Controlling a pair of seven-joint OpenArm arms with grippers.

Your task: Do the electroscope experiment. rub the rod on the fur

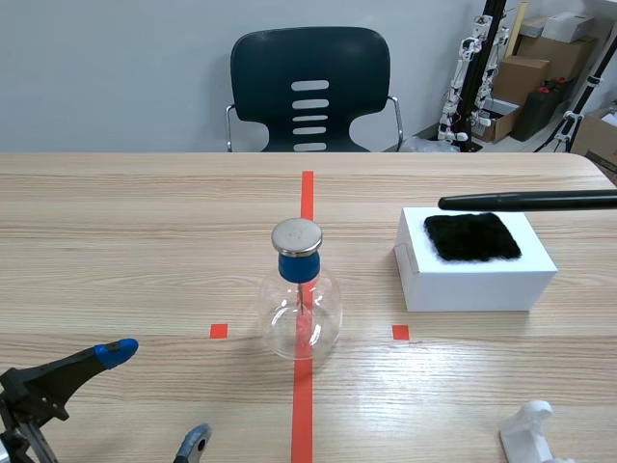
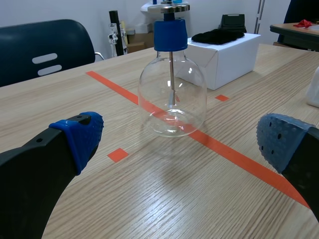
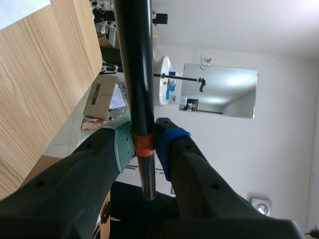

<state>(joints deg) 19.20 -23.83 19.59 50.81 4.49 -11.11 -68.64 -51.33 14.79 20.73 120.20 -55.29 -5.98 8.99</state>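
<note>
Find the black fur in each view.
Scene view: fur on the white box, right of the flask.
Left wrist view: fur on the white box, beyond the flask.
Right wrist view: not in it.
Shared landmark: the white box.

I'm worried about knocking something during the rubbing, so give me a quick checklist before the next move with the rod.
1. Grip: right gripper shut on rod at its orange band: ok.
2. Fur lying flat on white box: ok.
3. Rod touching fur: cannot tell.
4. Electroscope upright, apart from the box: ok.
5. Left gripper open, short of the electroscope: ok.
</note>
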